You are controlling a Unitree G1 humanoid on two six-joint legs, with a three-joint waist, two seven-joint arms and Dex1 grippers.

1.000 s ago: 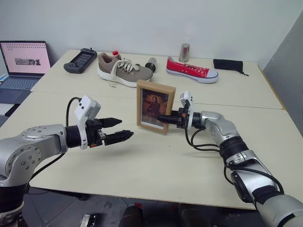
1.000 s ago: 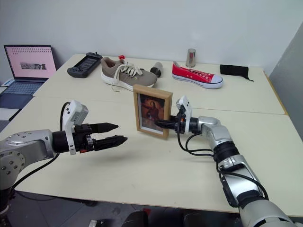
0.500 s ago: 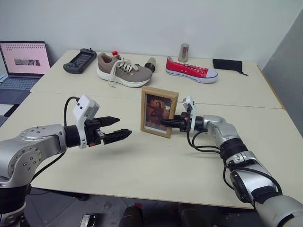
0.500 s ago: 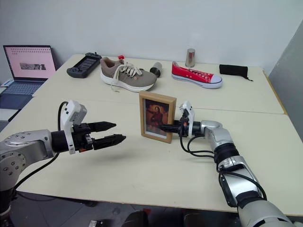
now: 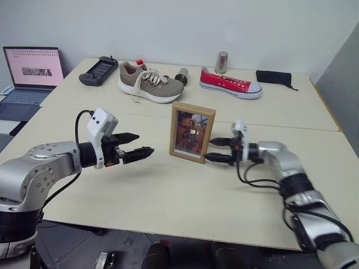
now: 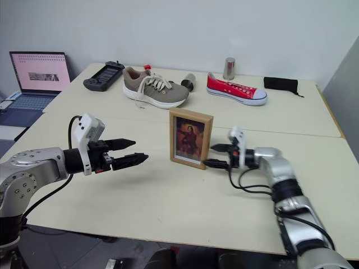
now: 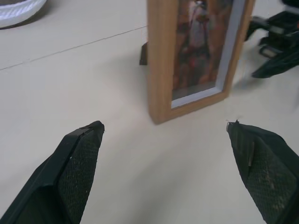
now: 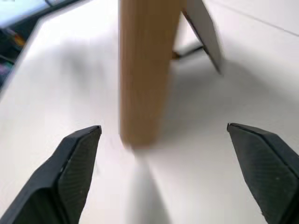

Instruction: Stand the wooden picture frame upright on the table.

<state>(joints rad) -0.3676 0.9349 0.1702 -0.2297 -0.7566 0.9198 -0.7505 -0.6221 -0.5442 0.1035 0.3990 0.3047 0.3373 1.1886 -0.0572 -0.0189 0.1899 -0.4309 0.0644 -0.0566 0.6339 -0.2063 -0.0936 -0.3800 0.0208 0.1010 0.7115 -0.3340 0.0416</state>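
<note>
The wooden picture frame point(image 5: 192, 132) stands upright by itself near the middle of the table point(image 5: 168, 196), its colourful picture facing me and its strut point(image 8: 203, 32) propped behind. My right gripper point(image 5: 216, 150) is open just to the right of the frame's edge, a small gap away, holding nothing. To the frame's left my left gripper point(image 5: 137, 151) is open too, pointing at the frame from a short way off. In the left wrist view the frame point(image 7: 196, 56) rises between my fingertips point(image 7: 84, 140), well ahead of them.
Along the table's far side lie a tan sneaker point(image 5: 148, 83), a red sneaker point(image 5: 230, 83), a black handheld console point(image 5: 98, 70), a metal cup point(image 5: 221, 61) and a black pouch point(image 5: 274, 77). A laptop point(image 5: 31, 70) stands open at the far left.
My right gripper has opened, let go of the frame's right edge and drawn back to the right. The frame now stands alone. My left gripper has crept slightly away from it.
</note>
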